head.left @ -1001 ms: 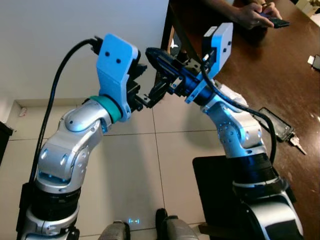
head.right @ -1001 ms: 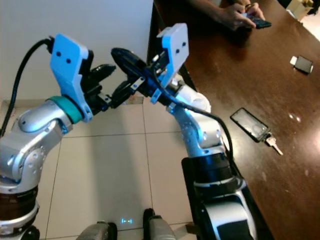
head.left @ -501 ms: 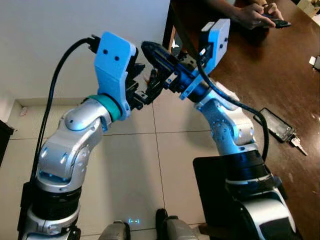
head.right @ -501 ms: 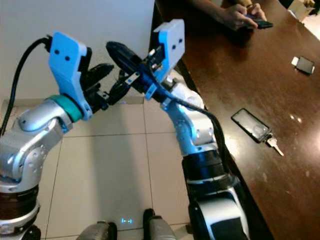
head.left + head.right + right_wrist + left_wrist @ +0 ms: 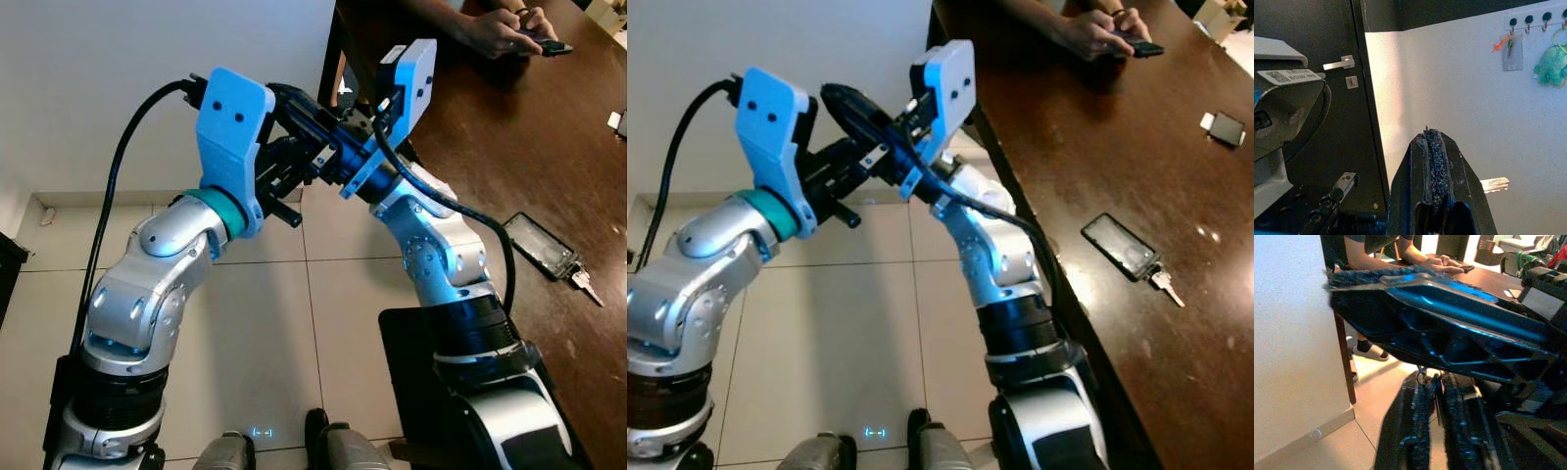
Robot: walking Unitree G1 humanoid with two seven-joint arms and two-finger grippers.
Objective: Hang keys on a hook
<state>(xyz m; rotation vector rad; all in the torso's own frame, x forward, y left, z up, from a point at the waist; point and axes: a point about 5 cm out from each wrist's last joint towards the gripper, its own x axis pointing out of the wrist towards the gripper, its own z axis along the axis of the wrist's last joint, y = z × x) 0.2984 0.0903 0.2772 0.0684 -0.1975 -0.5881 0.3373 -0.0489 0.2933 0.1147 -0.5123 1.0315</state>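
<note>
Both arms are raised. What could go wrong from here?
1. The key pokes sideways from the shut right gripper; it may slip or twist.
2. The left gripper sits close against the right gripper; moving either risks a collision.
3. The hooks look far off, one taken by a plush toy.

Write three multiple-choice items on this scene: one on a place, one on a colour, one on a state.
1. Where does the green plush toy hang?
A. On the door handle
B. On the hook rail on the white wall
C. On the table edge

2. What colour is the table?
A. White
B. Dark brown
C. Light blue

3. How is the right claw?
A. Shut, a silver key sticking out sideways
B. Wide open
C. Shut on a phone

Answers: 1 B, the toy dangles below the rail; 2 B, the wood top is dark brown; 3 A, the fingers press together over the key.
</note>
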